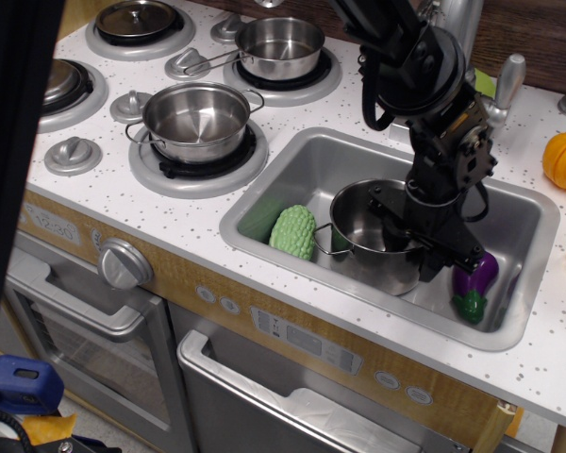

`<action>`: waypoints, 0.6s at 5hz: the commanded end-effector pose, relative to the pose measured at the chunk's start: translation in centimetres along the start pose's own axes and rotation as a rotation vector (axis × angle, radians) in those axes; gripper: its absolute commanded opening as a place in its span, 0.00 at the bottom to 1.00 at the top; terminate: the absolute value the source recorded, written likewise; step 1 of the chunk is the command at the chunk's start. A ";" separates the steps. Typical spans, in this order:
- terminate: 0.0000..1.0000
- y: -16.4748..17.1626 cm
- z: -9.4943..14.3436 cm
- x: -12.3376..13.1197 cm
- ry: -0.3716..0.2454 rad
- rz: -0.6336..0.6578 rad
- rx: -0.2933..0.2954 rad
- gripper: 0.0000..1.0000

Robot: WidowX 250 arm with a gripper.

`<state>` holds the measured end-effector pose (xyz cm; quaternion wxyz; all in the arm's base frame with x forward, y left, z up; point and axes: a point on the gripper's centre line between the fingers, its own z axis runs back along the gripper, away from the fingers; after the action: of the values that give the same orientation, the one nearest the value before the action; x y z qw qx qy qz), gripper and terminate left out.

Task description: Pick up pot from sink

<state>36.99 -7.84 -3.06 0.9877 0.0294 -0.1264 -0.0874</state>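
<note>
The pot [357,226], shiny steel with deep straight sides and a wire loop handle on its left, stands upright in the silver-grey sink [307,170]. My gripper [407,247] reaches down from above, at the pot's right side. Its jaws are open and straddle the pot's right wall: one black finger [384,219] is inside the pot, the other [434,264] is outside it. The arm hides the pot's right rim and right handle.
A green bumpy vegetable [293,232] lies left of the pot and a purple eggplant [475,280] right of it, both in the sink. A shallow steel pot [196,118] and a saucepan [278,47] sit on burners. An orange pumpkin [564,159] is far right.
</note>
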 end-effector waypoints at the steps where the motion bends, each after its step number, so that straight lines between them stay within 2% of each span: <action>1: 0.00 0.3 1.5 1.5 -0.050 0.003 0.002 0.00; 3: 0.00 0.8 4.9 2.2 -0.047 -0.030 0.079 0.00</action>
<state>36.34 -7.34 -0.39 0.9869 0.0801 -0.0958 -0.1021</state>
